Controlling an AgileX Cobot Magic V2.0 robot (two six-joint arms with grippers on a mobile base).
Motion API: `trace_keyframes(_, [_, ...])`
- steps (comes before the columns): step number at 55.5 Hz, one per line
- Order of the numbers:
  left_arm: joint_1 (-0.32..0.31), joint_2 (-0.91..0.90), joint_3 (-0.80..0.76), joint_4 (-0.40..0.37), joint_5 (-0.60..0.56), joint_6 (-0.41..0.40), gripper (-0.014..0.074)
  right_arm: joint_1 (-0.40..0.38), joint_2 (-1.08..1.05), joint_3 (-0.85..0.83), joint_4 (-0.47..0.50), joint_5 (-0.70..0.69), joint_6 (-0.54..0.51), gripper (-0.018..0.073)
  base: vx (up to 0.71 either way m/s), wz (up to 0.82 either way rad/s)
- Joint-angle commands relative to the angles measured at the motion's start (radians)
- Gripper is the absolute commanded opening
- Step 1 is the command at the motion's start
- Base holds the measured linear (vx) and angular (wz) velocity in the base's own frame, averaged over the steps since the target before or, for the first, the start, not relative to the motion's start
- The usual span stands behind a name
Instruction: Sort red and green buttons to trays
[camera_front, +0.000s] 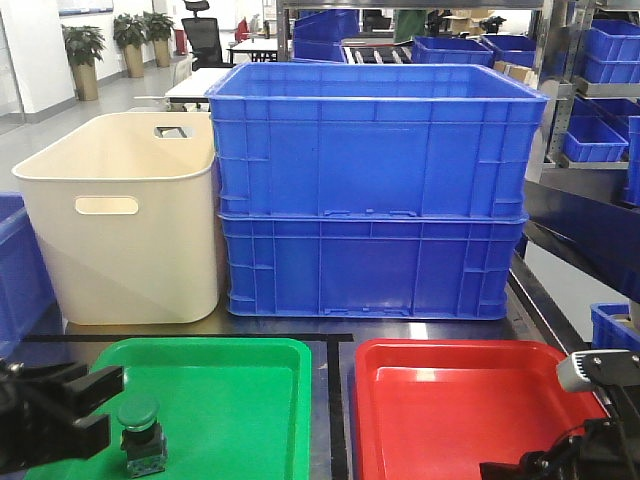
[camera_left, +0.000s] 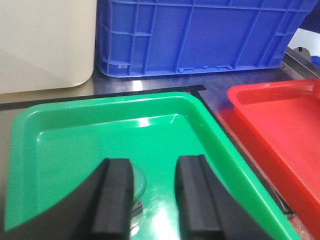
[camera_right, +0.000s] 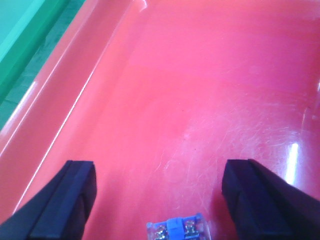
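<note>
no readable text in any view

nothing lettered, numbered or branded can be made out. the stacked deep blue plastic crates (camera_front: 375, 190) show only moulded ribs and slots on their walls, no print. the cream plastic tub with handle slots (camera_front: 125, 220) is plain. the shallow glossy green plastic tray (camera_left: 100, 135) and the shallow glossy red plastic tray (camera_right: 200, 100) carry only glare and fine scratches. the small push-button with a round green cap on a dark body (camera_front: 140, 432) bears no legible marking at this size. a framed blue panel (camera_front: 85, 6) on the far white wall is too small and cut off to read.
</note>
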Motion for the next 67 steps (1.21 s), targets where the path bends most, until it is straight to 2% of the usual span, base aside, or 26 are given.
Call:
trace_keyframes(1, [-0.006,-0.08,0.03,0.014,-0.117,-0.011,0.0262,-0.004,-0.02,-0.03,0.033,-0.019,-0.013,0.0563,0.0,0.0])
trace_keyframes(9, [-0.006,-0.255,0.175,0.063,-0.189,-0.016,0.0153,-0.004,-0.02,-0.03,0.033,-0.019,-0.013,0.0563,0.0,0.0])
trace_keyframes(19, [-0.003,-0.482,0.365,0.205,-0.205,-0.132,0.0039,-0.004,-0.02,-0.03,0.033,-0.019,-0.013,0.0563,0.0,0.0])
trace_keyframes(24, [0.03,-0.591,0.46,0.3,-0.213,-0.204,-0.001,-0.004,-0.02,-0.03,0.033,-0.019,-0.013,0.0563,0.0,0.0])
trace_keyframes(39, [0.185,-0.91,0.669,0.588,-0.218,-0.456,-0.0008,-0.004,-0.02,-0.03,0.033,-0.019,-0.013,0.0563,0.0,0.0])
trace_keyframes(42, [0.212,-0.966,0.696,0.61,-0.217,-0.491,-0.0008,-0.004,-0.02,-0.03,0.033,-0.019,-0.013,0.0563,0.0,0.0])
trace_keyframes(44, [0.229,-1.004,0.695,0.62,-0.173,-0.512,-0.0008,-0.004,-0.02,-0.03,0.033,-0.019,-0.013,0.0563,0.0,0.0])
trace_keyframes(46, [0.244,-1.036,0.694,0.62,-0.139,-0.517,-0.0008,-0.004,-0.02,-0.03,0.033,-0.018,-0.013,0.0563,0.0,0.0])
trace_keyframes(51, [0.274,-1.018,0.694,0.617,-0.139,-0.516,-0.0008,-0.004,-0.02,-0.03,0.033,-0.015,-0.013,0.0563,0.0,0.0])
trace_keyframes(67, [0.286,-1.015,0.694,0.617,-0.139,-0.516,-0.0006,-0.004,-0.02,-0.03,0.033,-0.016,-0.013,0.0563,0.0,0.0])
